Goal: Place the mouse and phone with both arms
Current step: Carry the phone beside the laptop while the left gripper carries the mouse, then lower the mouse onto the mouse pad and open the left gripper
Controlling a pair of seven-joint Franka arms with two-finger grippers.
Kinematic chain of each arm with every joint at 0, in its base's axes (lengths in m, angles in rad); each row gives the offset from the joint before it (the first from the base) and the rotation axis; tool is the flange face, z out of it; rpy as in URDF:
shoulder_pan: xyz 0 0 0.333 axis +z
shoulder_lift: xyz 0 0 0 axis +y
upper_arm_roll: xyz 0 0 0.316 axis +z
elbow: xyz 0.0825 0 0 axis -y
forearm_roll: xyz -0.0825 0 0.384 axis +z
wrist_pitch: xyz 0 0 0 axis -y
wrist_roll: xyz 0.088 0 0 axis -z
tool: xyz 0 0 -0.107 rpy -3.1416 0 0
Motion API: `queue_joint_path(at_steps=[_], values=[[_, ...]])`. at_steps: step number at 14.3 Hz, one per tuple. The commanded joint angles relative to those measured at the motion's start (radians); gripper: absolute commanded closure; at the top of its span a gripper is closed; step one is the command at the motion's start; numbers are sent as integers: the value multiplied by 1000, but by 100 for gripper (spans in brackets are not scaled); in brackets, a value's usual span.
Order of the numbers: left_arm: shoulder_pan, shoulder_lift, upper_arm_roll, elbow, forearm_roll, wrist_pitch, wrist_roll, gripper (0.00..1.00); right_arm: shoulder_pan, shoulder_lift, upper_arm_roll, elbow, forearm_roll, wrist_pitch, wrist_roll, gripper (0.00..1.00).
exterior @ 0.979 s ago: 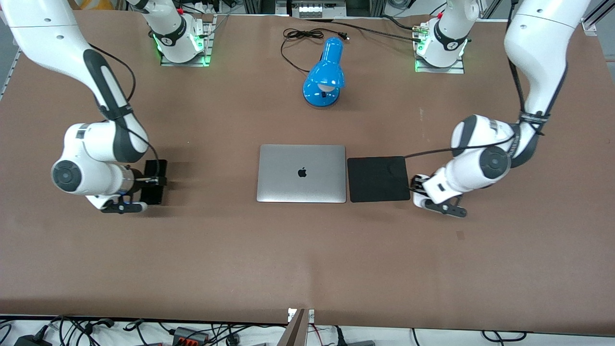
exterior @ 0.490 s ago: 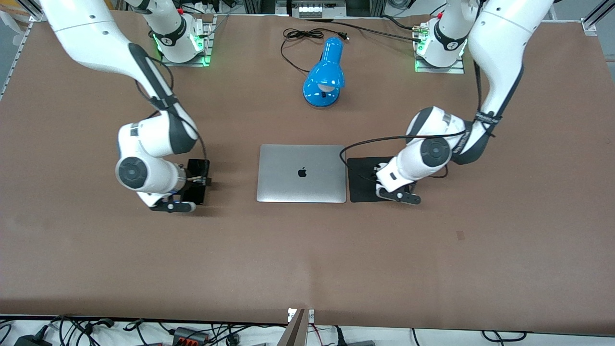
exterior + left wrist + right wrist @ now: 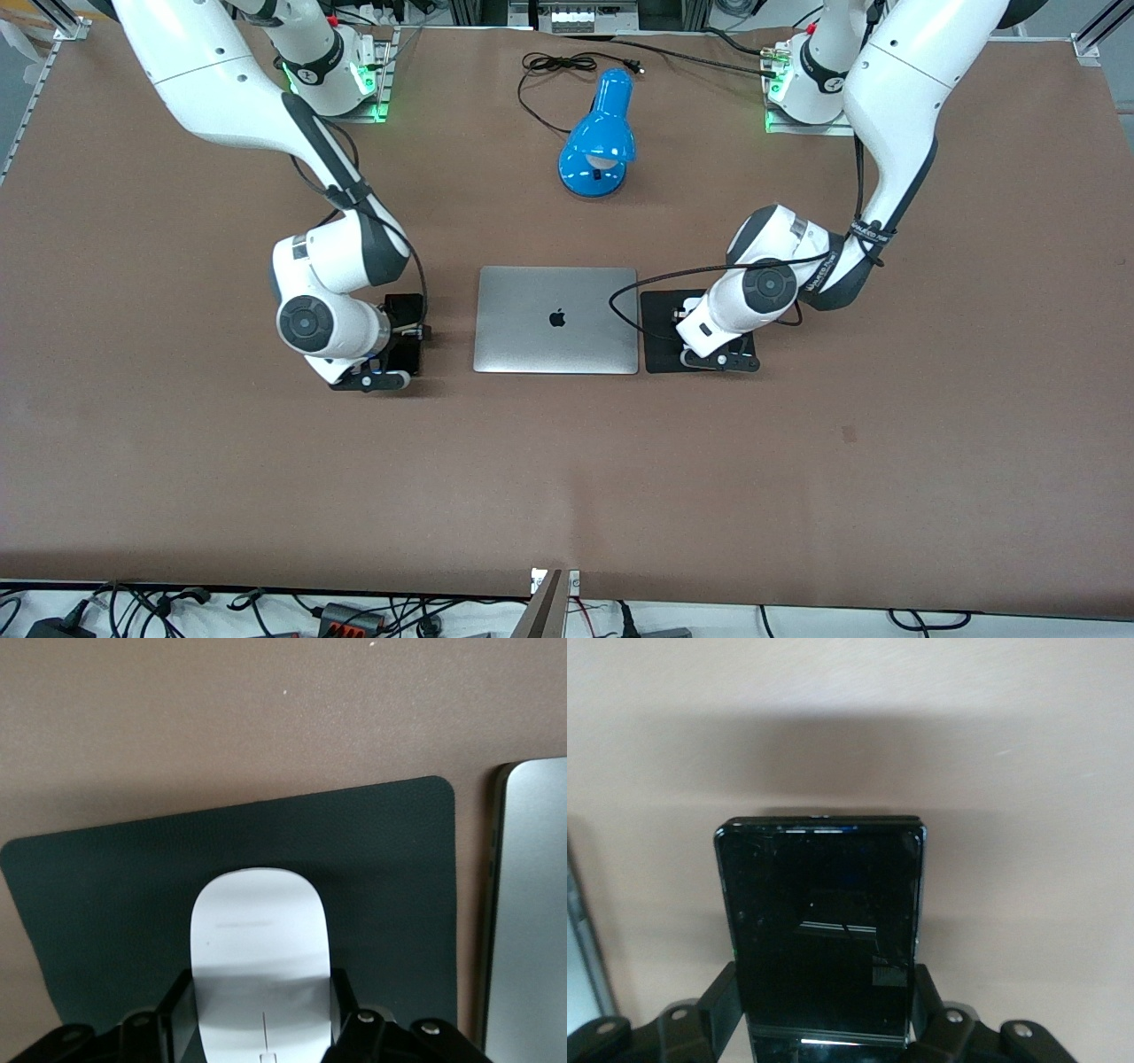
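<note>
My left gripper is shut on the white mouse, its fingers pressing both sides. It holds the mouse low over the black mat; I cannot tell if they touch. In the front view the left gripper is over the mat, and the wrist hides the mouse. My right gripper is shut on the black phone. In the front view the right gripper holds the phone low over the table, beside the laptop toward the right arm's end.
A closed silver laptop lies mid-table between the two grippers, its edge showing in the left wrist view. A blue desk lamp with a black cord lies farther from the front camera than the laptop.
Both arms have moved in toward the laptop. The right gripper carried the phone from the right arm's end; the left gripper carried the mouse from beside the mat to over it.
</note>
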Motion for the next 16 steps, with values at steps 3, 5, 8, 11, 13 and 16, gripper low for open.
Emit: queue_joint_path(at_steps=[3, 5, 8, 11, 13, 16], values=[[-13, 15, 9, 26, 44, -8, -23, 59, 21, 21, -5, 29, 14, -8, 3, 82], [-1, 9, 10, 30, 44, -15, -26, 0, 24, 27, -5, 31, 15, -8, 5, 82], [10, -14, 9, 111, 43, -141, -32, 0, 40, 35, -5, 39, 17, -6, 44, 82], [61, -54, 4, 245, 43, -351, -18, 0, 57, 38, -5, 39, 18, 6, 48, 80], [91, -100, -1, 296, 43, -454, 1, 0, 55, 35, -5, 39, 20, 26, 52, 1], [153, -215, -1, 300, 43, -505, 14, 0, 49, -11, -8, 51, 19, 14, 48, 0]])
